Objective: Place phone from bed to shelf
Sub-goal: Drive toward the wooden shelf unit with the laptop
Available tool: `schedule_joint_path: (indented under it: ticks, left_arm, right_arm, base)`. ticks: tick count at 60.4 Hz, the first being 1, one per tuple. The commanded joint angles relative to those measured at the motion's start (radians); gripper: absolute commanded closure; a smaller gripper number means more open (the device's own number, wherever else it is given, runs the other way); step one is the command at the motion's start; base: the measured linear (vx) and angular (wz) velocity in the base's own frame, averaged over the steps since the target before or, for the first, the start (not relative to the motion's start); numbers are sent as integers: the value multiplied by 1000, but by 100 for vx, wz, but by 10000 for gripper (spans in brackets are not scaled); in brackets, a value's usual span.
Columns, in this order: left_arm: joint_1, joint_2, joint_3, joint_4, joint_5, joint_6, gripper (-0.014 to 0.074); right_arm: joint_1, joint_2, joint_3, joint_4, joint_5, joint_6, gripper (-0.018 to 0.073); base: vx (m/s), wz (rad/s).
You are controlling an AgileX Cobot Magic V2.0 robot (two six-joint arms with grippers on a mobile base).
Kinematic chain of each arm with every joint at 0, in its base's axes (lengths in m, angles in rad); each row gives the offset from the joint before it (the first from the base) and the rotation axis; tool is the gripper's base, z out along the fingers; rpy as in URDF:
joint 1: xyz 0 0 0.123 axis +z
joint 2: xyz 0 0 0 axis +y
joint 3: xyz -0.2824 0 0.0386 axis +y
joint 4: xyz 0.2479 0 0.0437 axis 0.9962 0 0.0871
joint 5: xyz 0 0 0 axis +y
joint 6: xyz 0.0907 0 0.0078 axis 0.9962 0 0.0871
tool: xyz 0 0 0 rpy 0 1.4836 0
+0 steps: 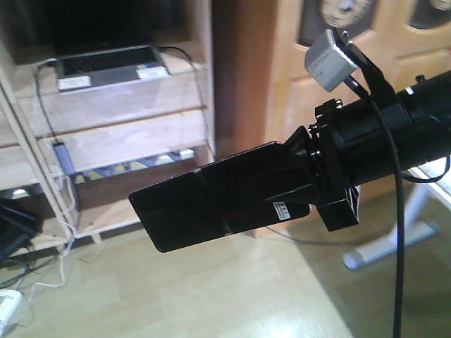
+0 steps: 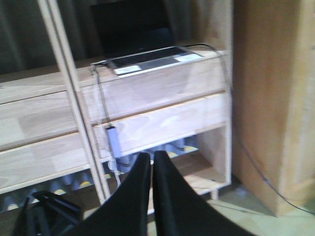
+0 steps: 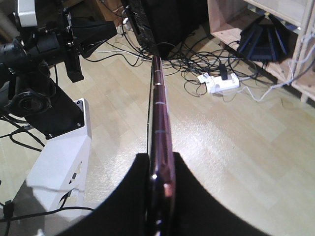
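Pale wood-plank floor (image 1: 211,296), orange-brown panelled door (image 1: 409,53), tangled black cables (image 3: 197,59), white power strip (image 3: 221,83)

The right gripper (image 1: 282,184) is jutting in from the right edge of the view, clamping the phone (image 1: 204,204) by one end and holding it out on its long edge above the pale wooden floor (image 1: 211,296), with its free end pointing left and a touch downward. A small white sticker (image 1: 282,211) is showing just beside the fingers. Behind, the shelf (image 1: 127,134) is standing at the left. A grey laptop (image 1: 109,67) is sitting open at the right end of its upper board, with cables (image 1: 44,113) hanging down.
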Motion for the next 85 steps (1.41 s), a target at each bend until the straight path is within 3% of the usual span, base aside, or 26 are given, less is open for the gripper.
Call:
schedule_joint_path:
  ticks: [1,85]
  left_arm:
    - [-7,-11,-22,-9,-72,-6,595]
    - [-7,-11,-22,-9,-72,-6,595]
  right_arm:
    - [-3,-34,-25,78,48,-2,561]
    - [-3,-34,-25,78,48,-2,561]
  base:
    - [44,40]
    - [38,22]
